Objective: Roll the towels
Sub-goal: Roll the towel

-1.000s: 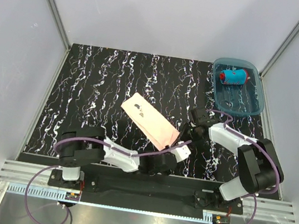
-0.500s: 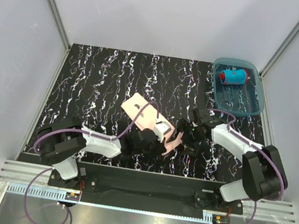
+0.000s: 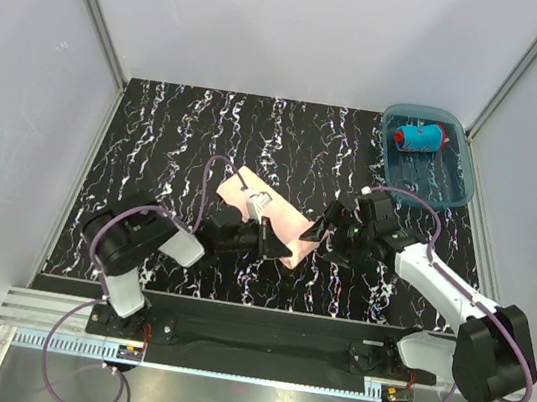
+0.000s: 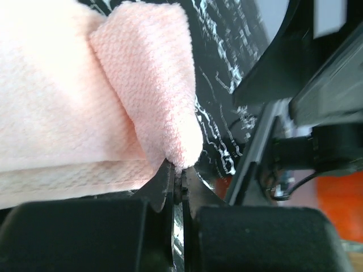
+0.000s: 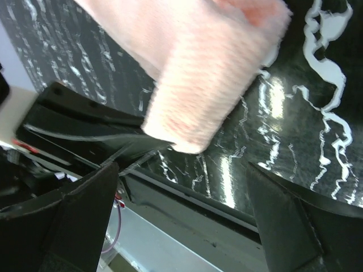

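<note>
Black marble-patterned table (image 3: 177, 137) carries a pale peach-pink cloth towel (image 3: 290, 227), its folded corner clenched in the left end effector (image 4: 177, 190); the right end effector (image 5: 181, 170) gapes released beside it

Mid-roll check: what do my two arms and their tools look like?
The left arm and right arm have black joints and white link shells. A thin purple cable loops along each. The left tool and right tool are plain black; no markings show.
</note>
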Robot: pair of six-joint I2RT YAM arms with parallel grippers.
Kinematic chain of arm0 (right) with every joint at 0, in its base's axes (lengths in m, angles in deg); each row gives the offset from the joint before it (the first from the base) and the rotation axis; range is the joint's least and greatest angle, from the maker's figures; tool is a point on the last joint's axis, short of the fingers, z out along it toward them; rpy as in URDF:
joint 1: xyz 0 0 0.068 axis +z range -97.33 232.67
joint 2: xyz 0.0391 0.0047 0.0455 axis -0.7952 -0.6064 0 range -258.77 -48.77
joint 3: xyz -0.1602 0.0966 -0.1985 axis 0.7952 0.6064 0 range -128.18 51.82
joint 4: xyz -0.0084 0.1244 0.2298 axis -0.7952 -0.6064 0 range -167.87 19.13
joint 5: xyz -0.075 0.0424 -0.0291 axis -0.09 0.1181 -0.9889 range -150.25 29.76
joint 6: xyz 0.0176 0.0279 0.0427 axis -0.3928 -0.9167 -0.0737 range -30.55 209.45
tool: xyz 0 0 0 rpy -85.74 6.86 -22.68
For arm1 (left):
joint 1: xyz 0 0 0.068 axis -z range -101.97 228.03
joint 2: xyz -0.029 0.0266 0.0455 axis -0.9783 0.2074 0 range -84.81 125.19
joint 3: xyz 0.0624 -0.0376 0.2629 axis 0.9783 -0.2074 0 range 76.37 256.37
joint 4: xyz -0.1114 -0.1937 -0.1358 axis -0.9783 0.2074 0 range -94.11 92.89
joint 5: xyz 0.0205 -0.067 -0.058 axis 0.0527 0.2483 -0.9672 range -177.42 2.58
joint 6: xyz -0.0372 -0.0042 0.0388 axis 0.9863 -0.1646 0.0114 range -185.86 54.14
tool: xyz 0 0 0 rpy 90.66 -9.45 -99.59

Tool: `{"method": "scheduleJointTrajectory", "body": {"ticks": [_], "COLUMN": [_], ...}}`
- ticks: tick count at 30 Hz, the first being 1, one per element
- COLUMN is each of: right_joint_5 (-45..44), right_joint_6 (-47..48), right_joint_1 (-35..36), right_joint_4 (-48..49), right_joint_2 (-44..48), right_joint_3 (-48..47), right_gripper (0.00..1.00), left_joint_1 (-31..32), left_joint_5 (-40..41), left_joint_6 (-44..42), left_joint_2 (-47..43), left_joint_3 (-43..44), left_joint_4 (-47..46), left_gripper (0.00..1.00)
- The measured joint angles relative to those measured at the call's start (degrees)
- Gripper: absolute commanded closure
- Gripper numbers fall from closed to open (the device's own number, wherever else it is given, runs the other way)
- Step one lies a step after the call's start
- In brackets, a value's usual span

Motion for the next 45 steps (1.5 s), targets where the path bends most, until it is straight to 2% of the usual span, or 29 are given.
{"method": "scheduleJointTrajectory", "body": {"ticks": [4, 13, 21, 28, 32, 35, 36, 39, 40, 42, 43, 44, 45], "right_joint_5": [0.0, -0.13, 0.13, 0.24, 0.04, 0.17, 0.13, 0.02, 0.02, 0.02, 0.0, 0.0, -0.04], "right_joint_6": [-1.22, -3.3, -6.21, -6.75, -6.97, -7.21, -7.32, -7.63, -7.63, -7.63, -7.52, -7.45, -7.3], "right_joint_1": [0.0, 0.0, 0.0, 0.37, 0.59, 0.7, 0.79, 1.16, 1.25, 1.33, 1.38, 1.42, 1.46], "right_joint_4": [2.29, 13.22, 25.88, 33.77, 37.05, 39.78, 40.33, 41.27, 41.42, 41.27, 40.94, 40.3, 39.34], "right_joint_2": [-0.31, -3.5, -10.08, -13.49, -15.98, -18.25, -19.1, -20.83, -21.0, -21.03, -21.0, -21.0, -21.0], "right_joint_3": [3.85, 9.05, 12.96, 12.98, 12.96, 12.76, 12.74, 12.7, 12.63, 12.33, 12.09, 11.74, 11.3], "right_gripper": [0.02, 0.12, 0.18, 0.22, 0.35, 0.54, 0.69, 0.85, 0.9, 0.92, 0.97, 0.98, 0.98], "left_joint_1": [-3.08, -5.53, -10.1, -10.38, -10.38, -10.38, -10.38, -10.38, -10.36, -10.36, -10.38, -10.45, -10.45], "left_joint_5": [-4.33, -7.61, -9.51, -10.86, -11.98, -12.74, -12.94, -13.22, -13.29, -13.31, -13.27, -13.25, -13.2], "left_joint_6": [5.62, 11.52, 16.46, 16.06, 15.8, 15.72, 15.65, 14.82, 14.29, 13.14, 12.24, 11.3, 10.43], "left_joint_2": [4.15, 8.33, 13.73, 13.9, 13.94, 14.03, 14.03, 14.03, 14.03, 13.86, 13.6, 13.2, 12.35], "left_joint_3": [-1.73, -2.32, -2.34, -1.42, -0.24, 0.66, 0.85, 1.22, 1.38, 1.62, 1.79, 1.9, 1.95], "left_joint_4": [-7.28, -12.59, -15.41, -13.38, -12.28, -11.52, -11.23, -9.84, -9.03, -7.41, -6.19, -5.14, -3.43], "left_gripper": [1.0, 1.0, 1.0, 1.0, 1.0, 1.0, 1.0, 0.98, 0.94, 0.86, 0.74, 0.68, 0.55]}}
